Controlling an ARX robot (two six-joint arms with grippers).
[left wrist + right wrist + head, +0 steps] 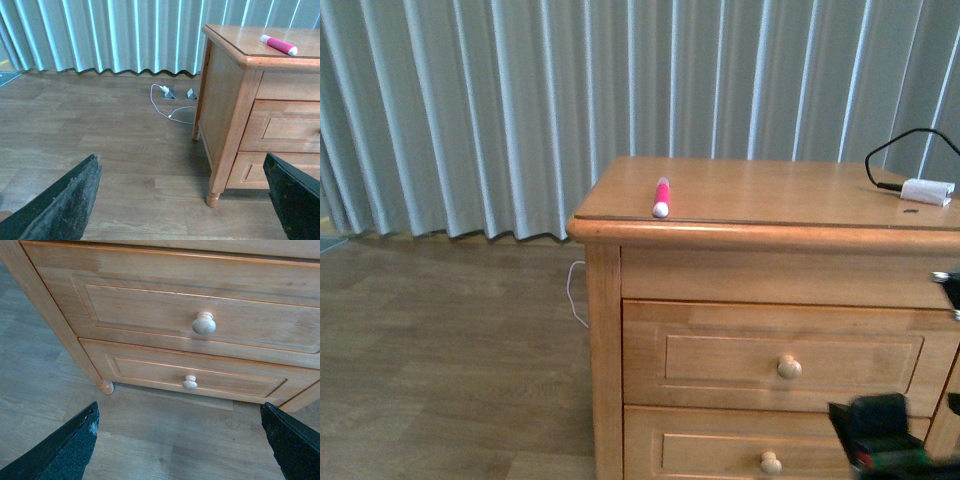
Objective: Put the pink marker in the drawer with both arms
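The pink marker lies flat on the surface of the nightstand, near its front left corner. Its white end points to the front edge. Nothing touches it.

Below the surface is the drawer, the taller upper one. It is closed, and its round knob is free. The lower drawer under it is closed too.

At the far right of the surface lies a white plug with a black cable, well apart from the marker.

The left claw is wide open and holds nothing. It hangs over the floor to the left of the nightstand.

The right claw is also wide open and empty, and it faces the two drawer fronts. In the front view the right arm shows low, before the lower drawer.

A grey curtain hangs behind.
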